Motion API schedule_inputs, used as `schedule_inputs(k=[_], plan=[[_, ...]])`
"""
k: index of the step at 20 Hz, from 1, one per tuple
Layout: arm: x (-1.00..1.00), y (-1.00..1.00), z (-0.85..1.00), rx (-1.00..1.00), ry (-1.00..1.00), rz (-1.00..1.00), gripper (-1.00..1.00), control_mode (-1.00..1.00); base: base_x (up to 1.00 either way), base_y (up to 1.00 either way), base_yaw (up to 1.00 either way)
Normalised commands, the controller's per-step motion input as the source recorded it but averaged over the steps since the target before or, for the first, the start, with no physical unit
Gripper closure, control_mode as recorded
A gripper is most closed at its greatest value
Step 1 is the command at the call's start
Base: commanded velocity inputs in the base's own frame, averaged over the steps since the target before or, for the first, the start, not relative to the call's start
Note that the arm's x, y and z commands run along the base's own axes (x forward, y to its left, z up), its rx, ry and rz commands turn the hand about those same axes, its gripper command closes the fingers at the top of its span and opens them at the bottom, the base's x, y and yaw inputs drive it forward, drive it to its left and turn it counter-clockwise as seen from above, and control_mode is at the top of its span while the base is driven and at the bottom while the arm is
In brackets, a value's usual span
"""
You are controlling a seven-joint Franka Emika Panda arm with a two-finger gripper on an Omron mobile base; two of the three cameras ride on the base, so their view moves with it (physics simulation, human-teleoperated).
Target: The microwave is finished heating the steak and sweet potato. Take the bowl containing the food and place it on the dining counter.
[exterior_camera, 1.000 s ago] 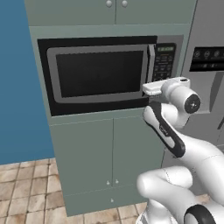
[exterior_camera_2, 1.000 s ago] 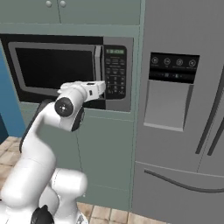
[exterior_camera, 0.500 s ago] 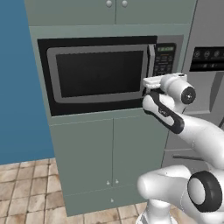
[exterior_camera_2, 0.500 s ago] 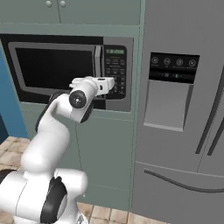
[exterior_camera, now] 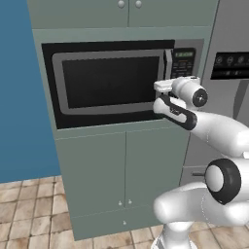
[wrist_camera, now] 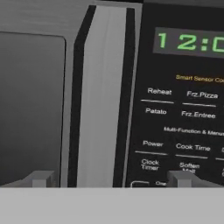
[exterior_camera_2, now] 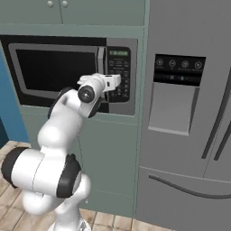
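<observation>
The microwave [exterior_camera: 112, 82] sits built into the green cabinet wall with its door shut and its window dark. The bowl, the steak and the sweet potato are hidden behind that door. The dining counter is out of view. My gripper [exterior_camera: 160, 87] is stretched out level at the door's right edge, just in front of the vertical grey handle [exterior_camera: 168, 61]. In the hand view the gripper [wrist_camera: 111, 179] is open, and its fingertips [wrist_camera: 41, 178] stand wide on either side of the handle [wrist_camera: 103, 96]. The button panel [wrist_camera: 183, 113] with its green display lies to the right.
A grey fridge [exterior_camera_2: 180, 135] with a black control strip and a dispenser recess stands right of the microwave. Green cabinet doors [exterior_camera: 126, 170] lie below it and more above. A blue wall [exterior_camera: 19, 97] is at the left, above a tiled floor [exterior_camera: 29, 214].
The arm has reached forward, bringing the hand closer to the microwave's handle. The jaws have stayed wide apart and the door has stayed shut.
</observation>
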Motion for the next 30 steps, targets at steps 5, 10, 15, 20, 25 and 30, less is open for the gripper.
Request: schedule_inputs(k=[5, 10, 15, 20, 25, 30], plan=[[0.61, 0.00, 0.00, 0.00, 0.02, 0.00, -1.00, -1.00, 0.00, 0.00, 0.00], [0.62, 0.00, 0.00, 0.00, 0.01, 0.00, -1.00, -1.00, 0.00, 0.00, 0.00], [0.30, 0.00, 0.00, 0.00, 0.00, 0.00, 1.00, -1.00, 0.00, 0.00, 0.00], [0.00, 0.00, 0.00, 0.00, 0.00, 0.00, 1.00, -1.00, 0.00, 0.00, 0.00], [-0.13, 0.03, 0.06, 0.00, 0.00, 0.00, 1.00, -1.00, 0.00, 0.00, 0.00], [-0.85, 0.21, 0.27, 0.01, 0.00, 0.00, 1.00, -1.00, 0.00, 0.00, 0.00]])
